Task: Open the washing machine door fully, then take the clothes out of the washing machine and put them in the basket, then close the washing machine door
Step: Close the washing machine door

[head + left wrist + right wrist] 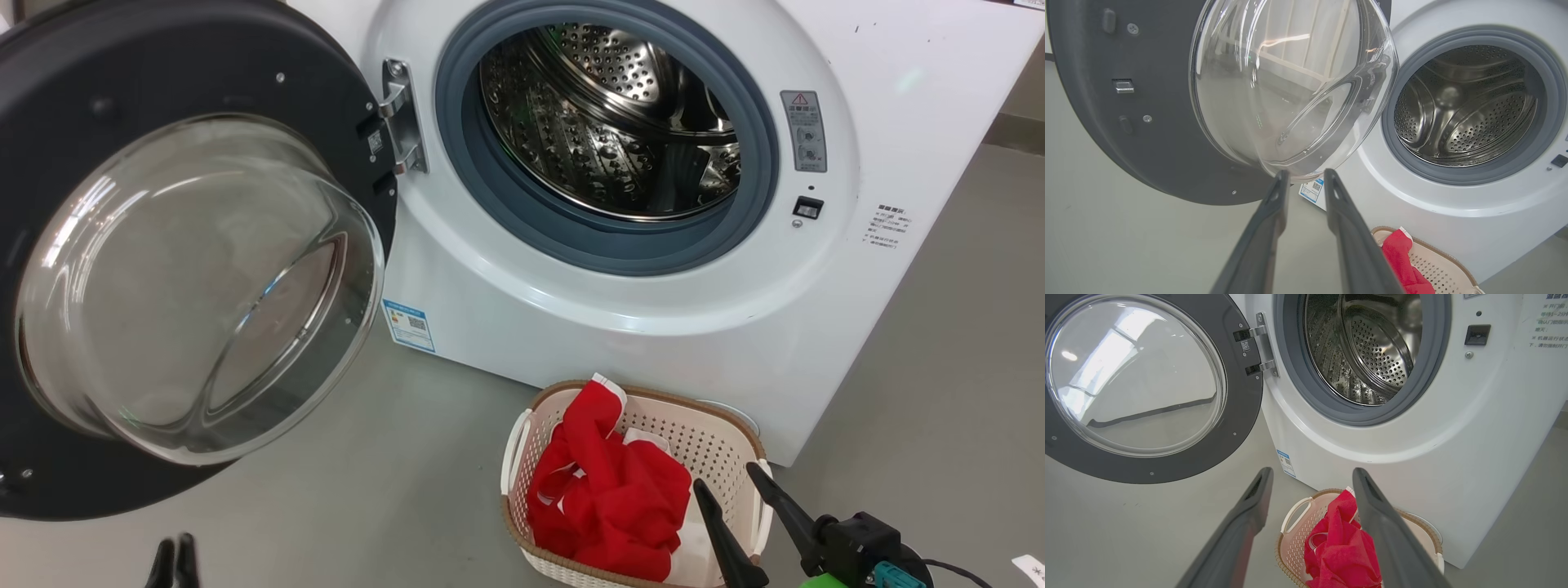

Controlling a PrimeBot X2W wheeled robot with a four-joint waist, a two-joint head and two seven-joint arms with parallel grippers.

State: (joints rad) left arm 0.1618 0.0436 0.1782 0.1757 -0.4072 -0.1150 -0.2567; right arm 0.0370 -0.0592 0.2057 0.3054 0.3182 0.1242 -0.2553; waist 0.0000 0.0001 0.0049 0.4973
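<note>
Right jaws, nearest you at the lower right, stood wide apart and empty, just over the near right side of the basket [710, 445]. Left jaws, low at the near left, stood a little apart, empty too, pointing toward the door [49, 98]. You had the door swung fully open to the left. The washer [653, 327] showed a bare drum [604, 139], and the clothes [612, 498] lay in the basket, just left of the right jaws. Closing the door was, I judge, all that remained.

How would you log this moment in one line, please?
black-rimmed round glass door: open; steel drum: empty; red fabric clothes: in cream plastic basket; left gripper, right gripper: open
</note>
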